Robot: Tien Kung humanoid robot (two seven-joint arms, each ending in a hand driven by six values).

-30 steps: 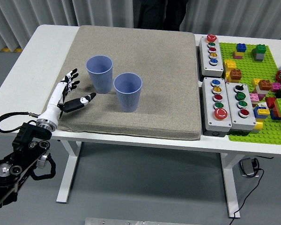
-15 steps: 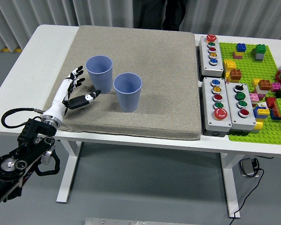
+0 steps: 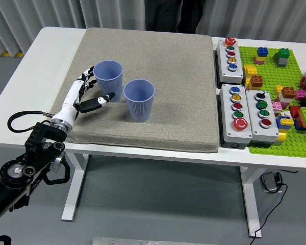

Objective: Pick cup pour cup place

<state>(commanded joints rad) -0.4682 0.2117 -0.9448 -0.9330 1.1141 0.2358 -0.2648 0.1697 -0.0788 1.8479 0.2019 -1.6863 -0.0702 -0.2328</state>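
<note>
Two blue cups stand upright on the grey mat (image 3: 158, 56), in its left half. The rear cup (image 3: 108, 80) sits nearer the mat's left edge; the front cup (image 3: 139, 99) stands just beside it, toward the mat's near edge and centre, and whether the two touch cannot be told.

The left hand (image 3: 86, 94) lies at the mat's left edge with fingers spread and holding nothing. The fingers (image 3: 88, 76) reach the rear cup's left wall, and the thumb (image 3: 99, 100) points under its near side. The cup lies directly to the hand's right, long axis vertical.

Judgement: the rear cup is the nearer target and sits within the open span; closure has not yet occurred. The right hand is not in view.
</note>
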